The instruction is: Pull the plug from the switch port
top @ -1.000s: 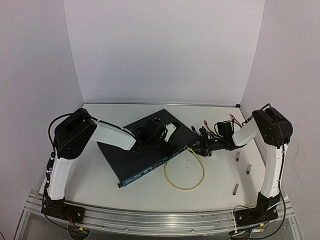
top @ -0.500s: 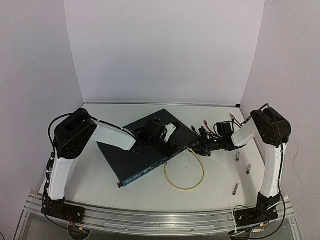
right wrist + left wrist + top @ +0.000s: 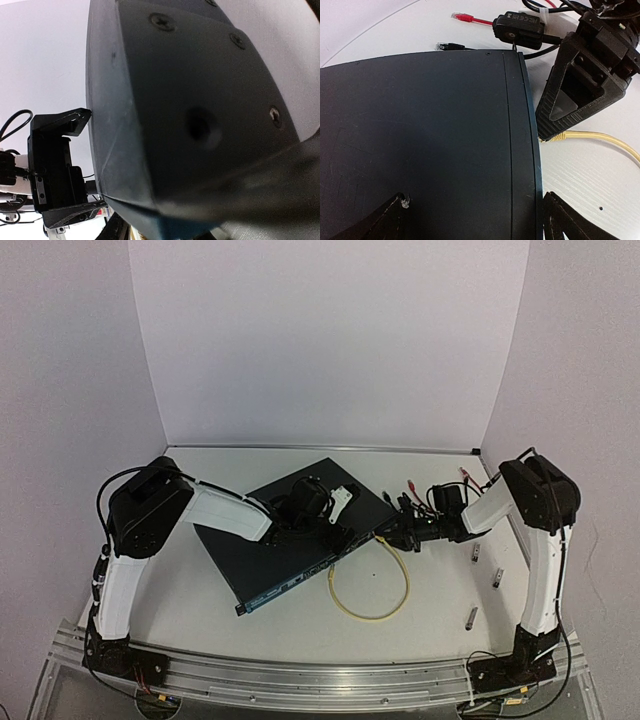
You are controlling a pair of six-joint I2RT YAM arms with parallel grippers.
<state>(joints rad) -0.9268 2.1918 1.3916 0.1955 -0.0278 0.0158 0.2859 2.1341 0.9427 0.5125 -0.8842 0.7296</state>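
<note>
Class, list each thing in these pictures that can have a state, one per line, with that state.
switch: lying flat, top face up.
yellow cable: looped loosely, one end at the switch's socket face; whether it is seated is hidden.
left gripper: open, over the switch's top.
right gripper: at the yellow cable's plug end; open or shut cannot be told.
red cable: plug end free, in no socket.

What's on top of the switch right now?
The left tool hangs open over the switch: one finger above the top panel, one past its edge. The panel seen is bare; what lies under the arm is hidden.
</note>
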